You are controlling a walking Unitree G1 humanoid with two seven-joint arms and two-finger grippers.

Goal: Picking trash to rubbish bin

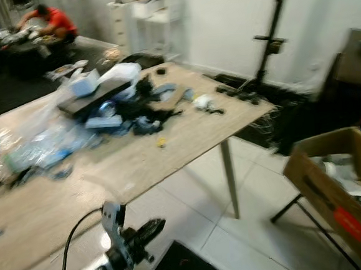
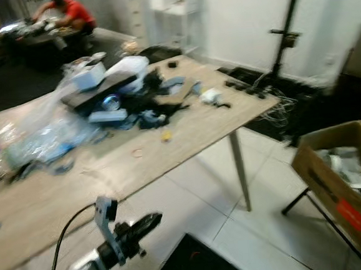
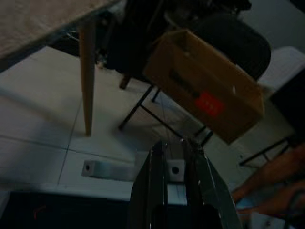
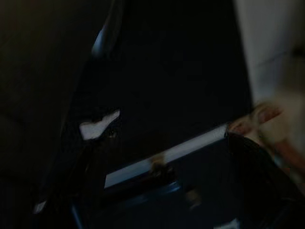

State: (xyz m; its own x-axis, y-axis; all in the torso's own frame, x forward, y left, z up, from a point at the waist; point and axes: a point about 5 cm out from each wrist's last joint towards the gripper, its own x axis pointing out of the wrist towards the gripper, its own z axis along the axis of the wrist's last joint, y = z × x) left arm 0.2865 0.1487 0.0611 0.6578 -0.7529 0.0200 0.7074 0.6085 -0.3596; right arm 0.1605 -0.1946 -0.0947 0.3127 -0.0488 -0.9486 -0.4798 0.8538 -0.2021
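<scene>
A wooden table (image 1: 187, 141) carries a heap of trash: clear plastic bags (image 1: 43, 142), black scraps (image 1: 144, 116), a white crumpled piece (image 1: 203, 102) and a small yellow bit (image 1: 161, 142). An open cardboard box (image 1: 335, 191) with a red label stands to the right on a folding stand, with paper waste inside; the left wrist view shows the cardboard box (image 3: 205, 88) too. My left gripper (image 1: 151, 227) hangs low in front of the table edge, over the floor, its fingers together and holding nothing. The right wrist view is very dark.
White floor tiles (image 1: 238, 230) lie between the table and the box. A black mat (image 1: 178, 269) is at my feet. A black tripod (image 1: 273, 40) and cables stand behind the table. A person in a red shirt (image 1: 56, 21) sits far back left.
</scene>
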